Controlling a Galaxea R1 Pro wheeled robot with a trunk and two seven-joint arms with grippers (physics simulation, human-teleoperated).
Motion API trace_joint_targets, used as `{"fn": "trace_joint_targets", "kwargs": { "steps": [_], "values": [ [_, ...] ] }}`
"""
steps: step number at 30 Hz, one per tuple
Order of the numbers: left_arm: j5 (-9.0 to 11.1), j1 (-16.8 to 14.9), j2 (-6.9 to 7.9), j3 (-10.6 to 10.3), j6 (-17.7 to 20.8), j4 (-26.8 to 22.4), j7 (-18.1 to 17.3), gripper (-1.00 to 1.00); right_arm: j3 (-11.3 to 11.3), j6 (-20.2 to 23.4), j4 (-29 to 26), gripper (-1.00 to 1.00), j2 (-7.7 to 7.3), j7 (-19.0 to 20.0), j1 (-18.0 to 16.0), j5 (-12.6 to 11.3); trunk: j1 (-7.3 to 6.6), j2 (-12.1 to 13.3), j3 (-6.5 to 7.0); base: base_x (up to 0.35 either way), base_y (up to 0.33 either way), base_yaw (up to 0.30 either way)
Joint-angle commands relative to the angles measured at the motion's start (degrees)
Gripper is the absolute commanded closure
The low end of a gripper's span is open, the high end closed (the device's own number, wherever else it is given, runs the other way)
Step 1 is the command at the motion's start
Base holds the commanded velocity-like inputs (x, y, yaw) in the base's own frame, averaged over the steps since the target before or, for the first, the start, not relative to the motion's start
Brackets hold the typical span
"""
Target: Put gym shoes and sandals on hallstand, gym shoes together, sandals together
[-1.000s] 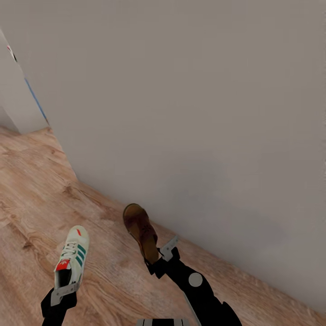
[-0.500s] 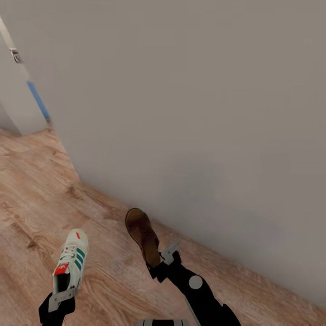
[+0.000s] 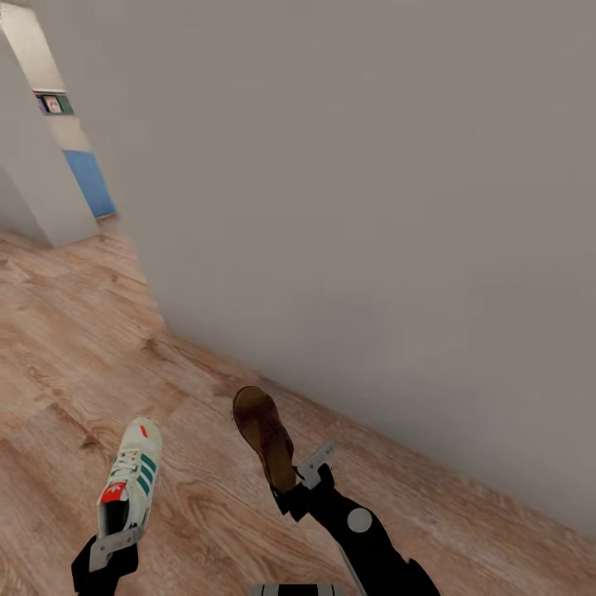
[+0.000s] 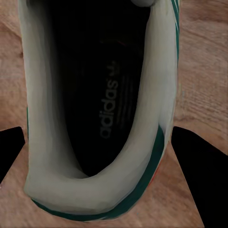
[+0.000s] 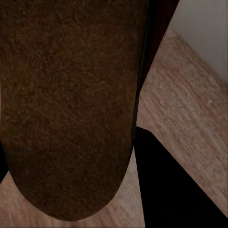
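Head view | left hand (image 3: 108,548) holds one gym shoe (image 3: 131,478) | right hand (image 3: 300,490) holds one sandal (image 3: 265,437)

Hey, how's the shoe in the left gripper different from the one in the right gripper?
The gym shoe is white with teal stripes, red accents and laces; the sandal is plain dark brown, with no laces visible. The gym shoe sits in the left gripper, the sandal in the right gripper. Both are held by the heel end, toes pointing away over the corridor floor.
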Motion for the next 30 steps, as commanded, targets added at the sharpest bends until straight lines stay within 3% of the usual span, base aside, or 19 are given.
{"fn": "trace_joint_targets", "kwargs": {
  "steps": [1,5,6,12,16,23,24,25,30],
  "values": [
    [0.0,0.0,0.00,-0.1,-0.1,0.1,0.2,1.00,-0.8,-0.7,0.7,1.00,0.01,0.2,0.0,0.3,-0.01,0.0,-0.05,-0.001,0.317,0.000],
    [-0.1,0.0,-0.06,-0.1,-0.1,0.5,0.2,1.00,-6.5,-6.7,5.5,1.00,0.00,0.2,0.0,0.4,-0.01,0.0,-0.05,0.000,0.326,0.000],
    [-0.1,0.0,-0.08,-0.1,-0.1,0.6,0.2,1.00,-9.7,-10.2,9.1,1.00,-0.01,0.2,0.0,0.4,-0.01,0.0,-0.05,0.000,0.330,0.000],
    [-0.2,0.0,-0.26,-0.2,0.0,0.8,0.1,1.00,-15.0,-20.3,19.4,1.00,-0.85,-0.2,0.0,0.4,-0.01,0.0,-0.05,0.000,0.330,0.000],
    [-0.2,0.0,-0.75,-0.2,0.0,0.8,0.2,1.00,-17.2,-27.4,26.4,1.00,-2.43,-3.5,0.0,0.4,-0.01,0.0,-0.05,0.000,0.329,0.000],
    [-0.9,0.1,-1.73,-0.2,0.0,0.8,0.2,1.00,-17.9,-36.4,35.3,1.00,-3.30,-10.7,0.0,0.4,-0.01,0.0,-0.05,0.000,0.219,0.000],
    [-1.3,0.1,-1.84,-0.2,0.0,0.8,0.2,1.00,-17.9,-37.9,36.8,1.00,-3.36,-12.5,0.0,0.3,-0.01,0.0,-0.05,0.000,0.075,0.000],
    [-1.9,0.1,-2.02,-0.2,0.1,0.9,0.2,1.00,-18.0,-40.8,39.5,1.00,-3.67,-17.3,0.0,0.3,-0.01,0.0,-0.05,0.000,0.025,0.000],
    [-2.1,0.1,-2.71,-0.2,0.1,1.0,0.2,1.00,-18.0,-42.6,42.2,1.00,-4.97,-23.7,0.0,0.2,-0.01,0.0,-0.05,0.000,0.010,0.000]
  ]
}}
